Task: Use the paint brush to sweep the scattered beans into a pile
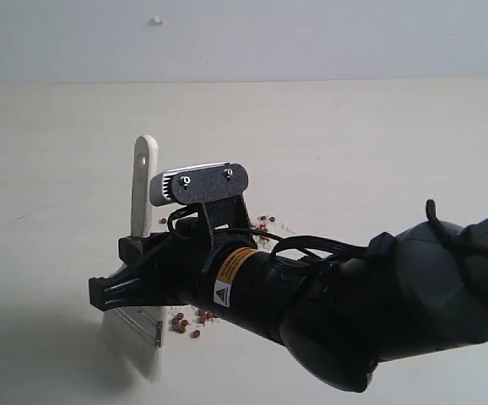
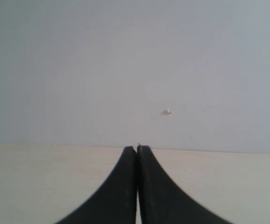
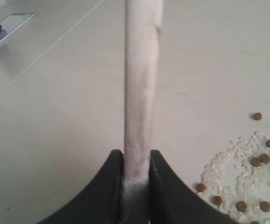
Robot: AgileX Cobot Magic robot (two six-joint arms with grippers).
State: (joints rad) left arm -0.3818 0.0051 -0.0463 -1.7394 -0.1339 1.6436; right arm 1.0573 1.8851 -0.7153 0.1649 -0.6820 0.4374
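1. Beans (image 1: 185,322) lie in separate clusters among white grains (image 3: 228,163), not one pile; I judge most sweeping is left.
2. My right gripper (image 3: 136,161) clamps the brush (image 1: 144,186) handle, bristles down on the table (image 1: 354,152) just beside the beans.
3. My left gripper (image 2: 136,151) is closed on nothing, facing the wall (image 2: 125,56), no beans in its view.

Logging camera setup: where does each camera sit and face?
Exterior: off the arms, facing table and wall; right arm reaches in holding the paint brush.
Left wrist: on the left arm, facing the wall past the shut left hand.
Right wrist: facing the table past the right hand clamping the brush; beans nearby.
Shared: exterior and right wrist both show brush and beans.
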